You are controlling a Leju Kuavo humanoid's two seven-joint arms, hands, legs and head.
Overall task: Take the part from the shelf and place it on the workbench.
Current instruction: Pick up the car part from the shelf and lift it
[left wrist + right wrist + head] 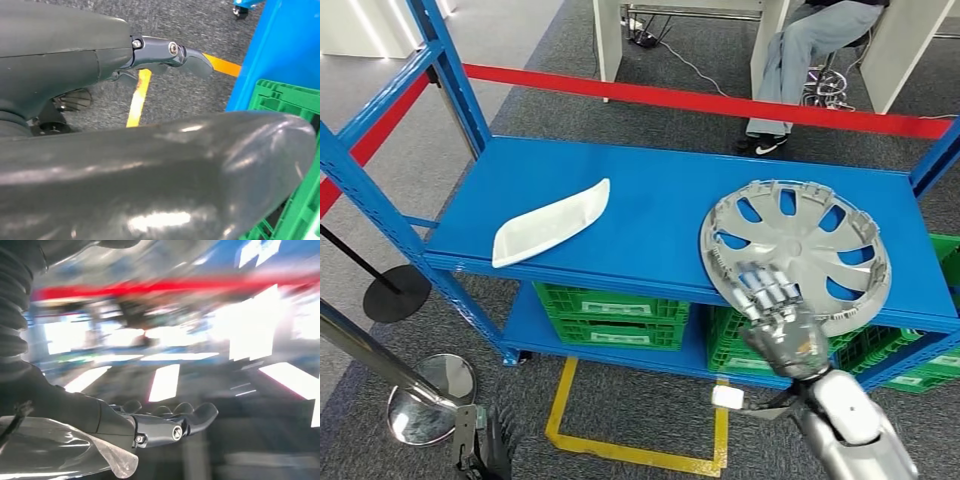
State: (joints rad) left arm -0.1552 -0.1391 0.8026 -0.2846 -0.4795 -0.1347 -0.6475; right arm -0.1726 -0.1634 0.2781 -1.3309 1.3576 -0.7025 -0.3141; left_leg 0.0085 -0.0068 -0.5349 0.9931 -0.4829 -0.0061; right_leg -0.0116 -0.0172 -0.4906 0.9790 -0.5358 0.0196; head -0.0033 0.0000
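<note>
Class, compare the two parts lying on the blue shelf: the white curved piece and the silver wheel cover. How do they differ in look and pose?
The white curved trim piece is long, narrow and solid; the silver wheel cover is round with openings between its spokes. The trim piece lies alone toward the shelf's left; the wheel cover sits at the right, overhanging the front edge, with the right robot hand at its near rim. Both rest on the same blue shelf.

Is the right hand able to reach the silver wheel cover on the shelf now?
Probably yes. The right hand is already at the near rim of the wheel cover, which overhangs the front edge of the blue shelf. Nothing stands between them; whether it grips yet is unclear.
</note>
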